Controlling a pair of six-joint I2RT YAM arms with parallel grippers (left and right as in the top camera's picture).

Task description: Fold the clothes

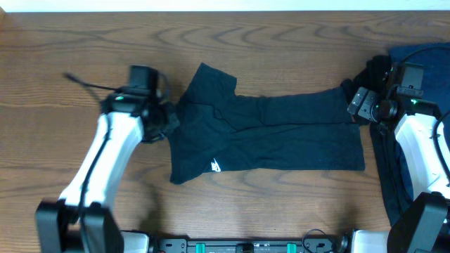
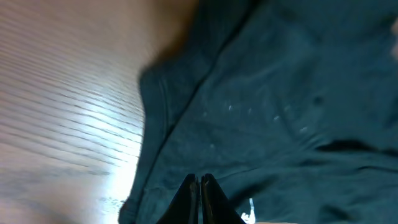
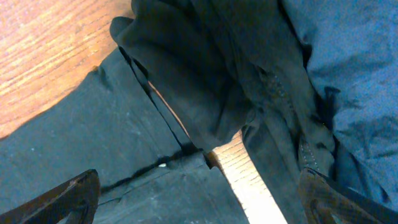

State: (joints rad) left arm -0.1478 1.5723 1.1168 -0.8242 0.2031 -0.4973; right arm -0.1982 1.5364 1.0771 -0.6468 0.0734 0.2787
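A black T-shirt (image 1: 267, 133) with a small white chest logo (image 1: 216, 166) lies spread flat across the middle of the table. My left gripper (image 1: 167, 118) is at its left edge; in the left wrist view its jaws (image 2: 200, 182) are shut over the fabric (image 2: 267, 112), with nothing seen between them. My right gripper (image 1: 357, 105) is at the shirt's right end, open, its fingers spread over the shirt's hem (image 3: 155, 186). More dark clothes (image 1: 415, 70), black and navy, lie piled at the right; they also show in the right wrist view (image 3: 280, 74).
The wooden table (image 1: 70, 42) shows bare wood to the left and behind the shirt. A dark cable (image 1: 88, 83) sticks out from the left arm. The arm bases stand at the front edge (image 1: 253, 244).
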